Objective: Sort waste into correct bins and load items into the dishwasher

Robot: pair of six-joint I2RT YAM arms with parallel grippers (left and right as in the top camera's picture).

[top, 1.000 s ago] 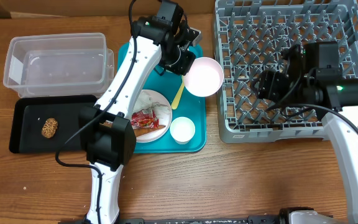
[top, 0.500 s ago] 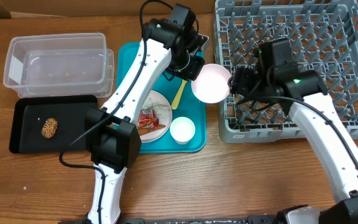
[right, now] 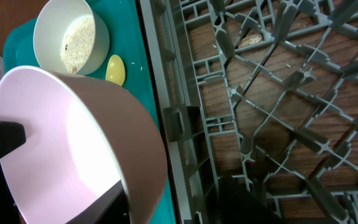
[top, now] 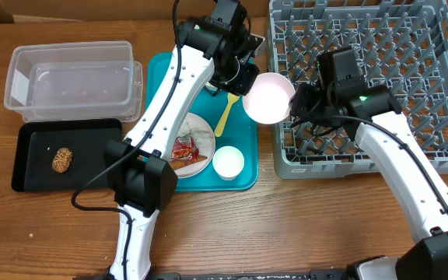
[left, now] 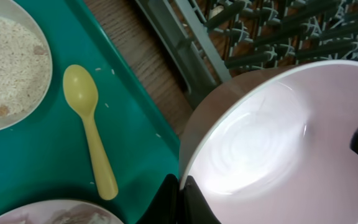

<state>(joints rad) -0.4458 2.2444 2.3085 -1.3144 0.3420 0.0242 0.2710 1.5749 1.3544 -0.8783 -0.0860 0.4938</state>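
Note:
My left gripper (top: pixel 243 78) (left: pixel 180 199) is shut on the rim of a pink bowl (top: pixel 269 97) (left: pixel 278 143) and holds it in the air over the gap between the teal tray (top: pixel 243 175) and the grey dish rack (top: pixel 364 163). My right gripper (top: pixel 298 101) (right: pixel 176 208) is open at the bowl's right side. One finger is inside the bowl (right: pixel 61 137) and the other is outside, over the rack's left wall (right: pixel 173 124).
On the teal tray lie a yellow spoon (top: pixel 224 117) (left: pixel 95 143), a small white bowl with crumbs (top: pixel 229 162) (right: pixel 70 37) and a plate with a red wrapper (top: pixel 187 146). A clear container (top: pixel 72 78) and a black tray (top: pixel 37 159) holding a food piece (top: pixel 61 159) are at the left.
My left gripper has carried the pink bowl a little right, toward the rack. My right arm has swung left from over the rack, and its open fingers now straddle the bowl's rim.

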